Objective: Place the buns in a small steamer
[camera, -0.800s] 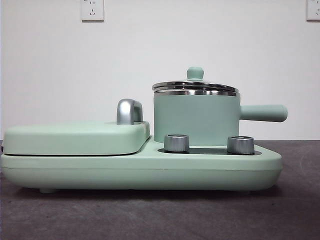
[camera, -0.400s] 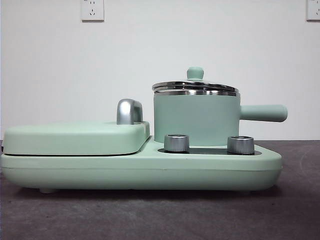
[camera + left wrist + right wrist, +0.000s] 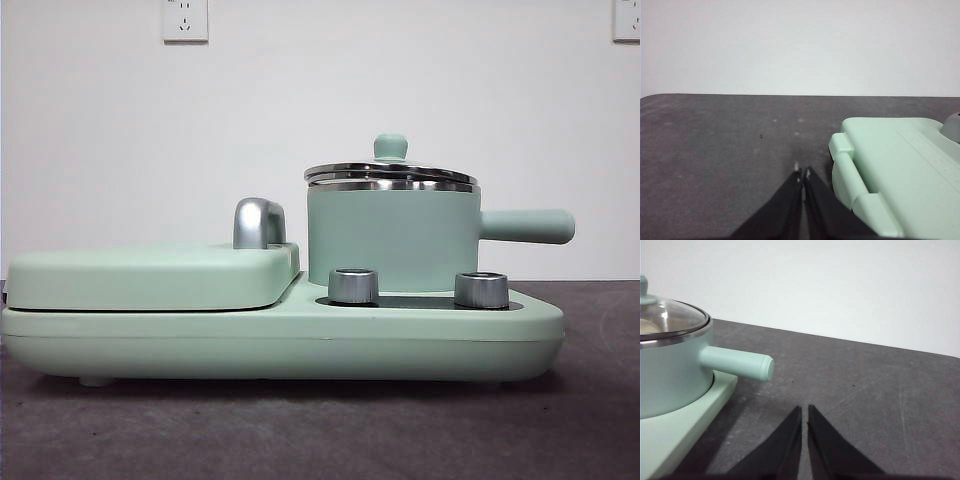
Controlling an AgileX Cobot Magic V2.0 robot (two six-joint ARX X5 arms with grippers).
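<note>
Small steamer (image 3: 390, 240): mint-green cylindrical pot w/ steel rim, glass lid (image 3: 670, 320) on, green knob (image 3: 390, 147), straight side handle (image 3: 527, 226). Sits on right half of a matte green cooker base (image 3: 280, 340), behind two chrome dials (image 3: 353, 286). Something pale shows dimly thru the lid; can't tell what. Flat griddle lid (image 3: 150, 277) w/ chrome handle (image 3: 258, 223) on left half. Dark grey table (image 3: 715, 150). Left hand (image 3: 802, 175) pressed together, just beside griddle end; right hand (image 3: 804, 412) pressed together, near pot handle. Neither holds anything.

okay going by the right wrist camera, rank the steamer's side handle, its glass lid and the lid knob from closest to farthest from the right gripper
1. Side handle: nearest the right gripper, sticking out toward it.
2. Glass lid: farther, on top of the steamer.
3. Lid knob: farthest, at the lid's centre, cut off by the picture's edge.
</note>
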